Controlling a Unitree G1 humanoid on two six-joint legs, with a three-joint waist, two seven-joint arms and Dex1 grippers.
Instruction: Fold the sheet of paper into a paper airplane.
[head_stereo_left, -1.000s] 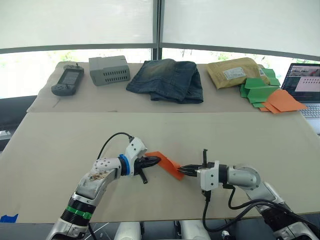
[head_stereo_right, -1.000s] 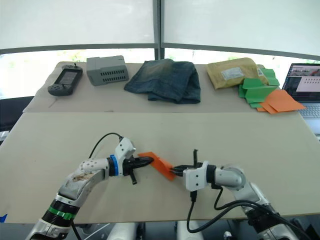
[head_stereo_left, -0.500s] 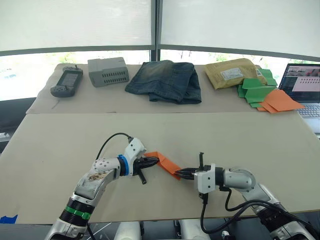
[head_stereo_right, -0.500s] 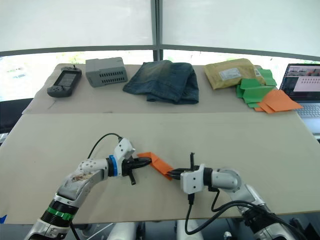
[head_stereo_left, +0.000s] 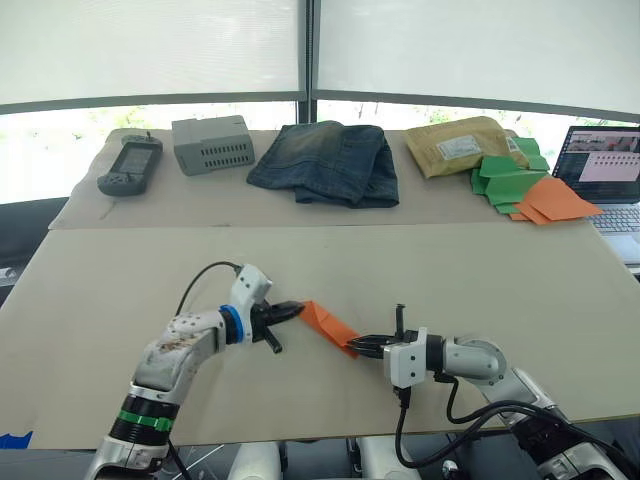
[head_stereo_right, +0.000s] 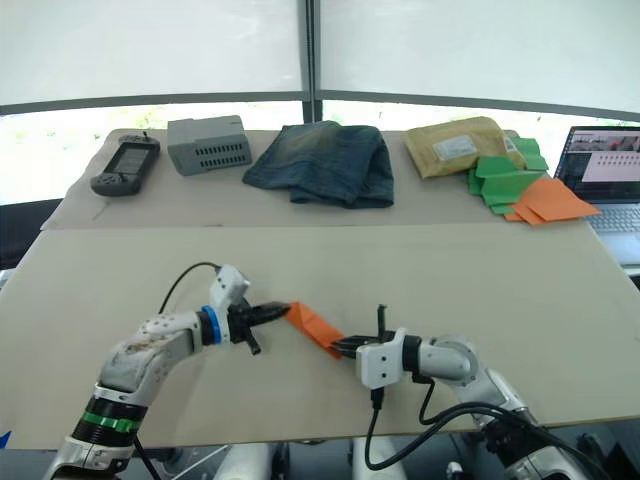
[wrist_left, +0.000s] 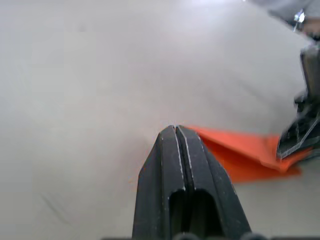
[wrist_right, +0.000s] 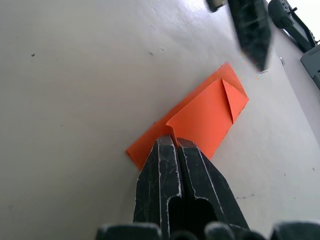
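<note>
The sheet of paper (head_stereo_left: 330, 324) is bright orange and folded into a narrow strip with a small triangular flap. It lies low over the tan table (head_stereo_left: 520, 290), near its front middle. My right gripper (head_stereo_left: 360, 346) is shut on the strip's near right end, and the right wrist view shows the paper (wrist_right: 205, 112) running away from the closed fingertips. My left gripper (head_stereo_left: 297, 308) is shut with nothing in it. Its tip sits just off the strip's left end, beside the paper (wrist_left: 240, 150) and not gripping it.
Along the back of the table lie a handheld controller (head_stereo_left: 130, 165), a grey box (head_stereo_left: 213, 143), folded jeans (head_stereo_left: 325, 162), a padded envelope (head_stereo_left: 462, 145), green folded papers (head_stereo_left: 510, 178) and paler orange papers (head_stereo_left: 555, 198). A laptop (head_stereo_left: 610, 170) stands at the far right.
My left gripper has moved off the paper's left end and drawn back to the left. The right gripper still holds the right end, a little further left.
</note>
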